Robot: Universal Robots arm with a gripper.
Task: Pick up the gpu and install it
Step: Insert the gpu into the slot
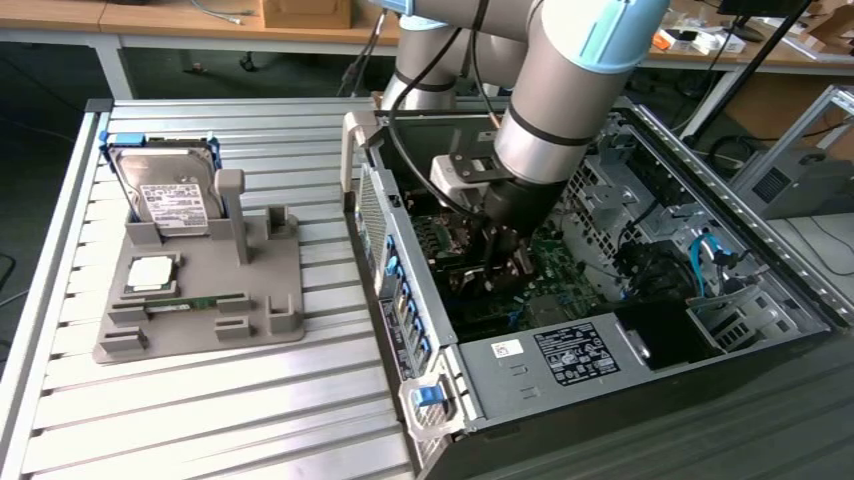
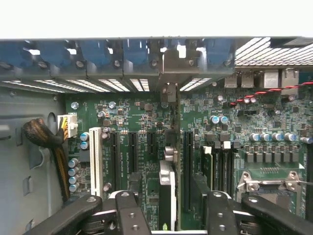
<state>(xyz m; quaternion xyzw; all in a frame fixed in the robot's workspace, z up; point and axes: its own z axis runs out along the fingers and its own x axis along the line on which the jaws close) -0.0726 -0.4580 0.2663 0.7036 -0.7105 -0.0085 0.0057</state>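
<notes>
2 fingers [image 2: 131,215] of the gripper [image 2: 168,213] stand spread apart, clear of the gpu [image 2: 167,196], which sits edge-on in a motherboard [image 2: 234,142] slot; its lower end is cut off.

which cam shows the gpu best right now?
Wrist view. The gpu stands edge-on in a motherboard slot, between the open pincer fingers, with its bracket reaching the rear slot openings. In the exterior view the arm blocks that spot inside the case.
</notes>
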